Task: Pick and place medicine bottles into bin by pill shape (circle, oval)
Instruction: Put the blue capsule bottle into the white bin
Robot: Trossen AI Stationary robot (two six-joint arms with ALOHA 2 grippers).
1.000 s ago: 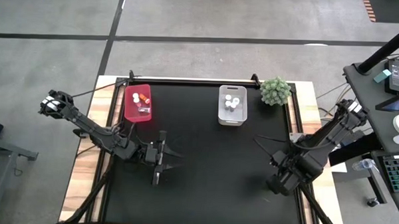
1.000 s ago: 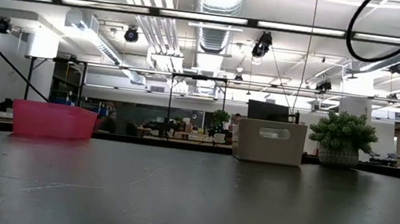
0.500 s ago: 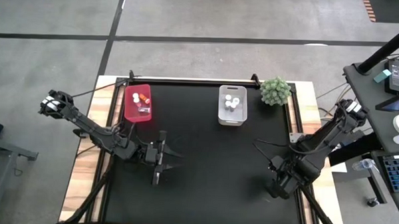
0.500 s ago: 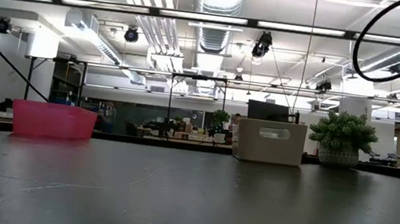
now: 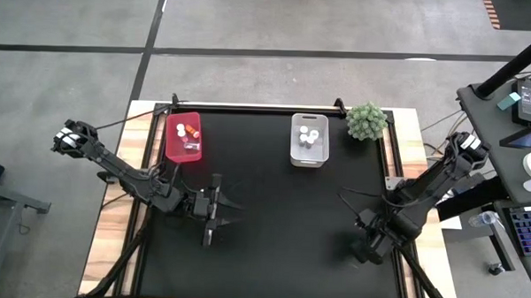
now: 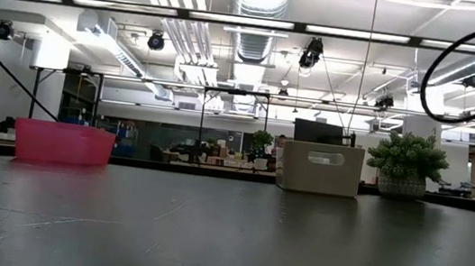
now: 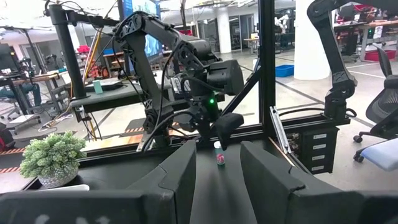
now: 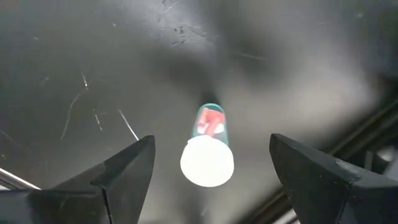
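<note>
A small medicine bottle [image 8: 208, 149] with a white cap and a clear body with red pills stands upright on the black table. My right gripper [image 5: 365, 252] hangs over it near the table's right near corner, pointing down. It is open, with one finger [image 8: 124, 171] on each side of the bottle, apart from it. The bottle also shows far off in the left wrist view [image 7: 219, 159], below the right gripper. In the high view the gripper hides it. My left gripper [image 5: 231, 212] is open and empty, low over the table's left middle.
A red bin [image 5: 183, 137] at the far left and a grey bin [image 5: 308, 140] at the far middle each hold several white-capped bottles. A green spiky plant ball [image 5: 366, 122] sits at the far right corner. The black table [image 5: 281, 220] between the arms is bare.
My right gripper has gone down a little and slightly toward the table's near edge. Its cable loop has sunk in the low view.
</note>
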